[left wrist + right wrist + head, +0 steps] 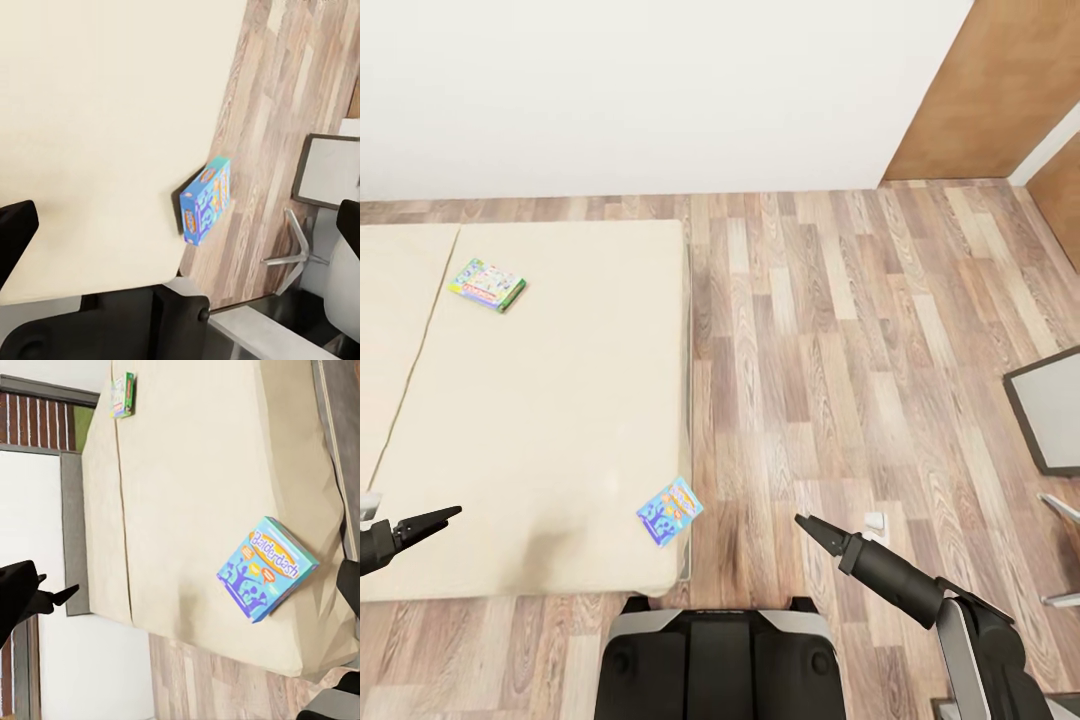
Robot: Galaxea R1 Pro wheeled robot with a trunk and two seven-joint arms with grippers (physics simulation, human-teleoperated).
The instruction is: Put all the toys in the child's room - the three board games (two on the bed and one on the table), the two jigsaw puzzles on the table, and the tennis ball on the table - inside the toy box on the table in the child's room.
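Left gripper (452, 514): at the lower left edge of the head view, over the mattress; its dark fingers are wide open, holding and touching nothing.
Right gripper (804, 522): lower centre-right of the head view, above bare floor; its black tapered fingers are also wide open, empty.
Blue flat board game box with colourful lettering (670, 511): lower centre of the head view, on the near corner of the mattress, overhanging its edge slightly, between the two grippers and apart from both.
Pale green-edged flat board game box (487, 284): upper left of the head view, flat on the mattress, well apart from both arms.
Long beige mattress of the bed (550, 420): fills the left half of the head view.
Wood-plank floor (840, 330): right half.
Progress: early, by my judgement; both bed games lie unpicked, so every pickup here is still to do.
Likely next: the blue box, being nearest.
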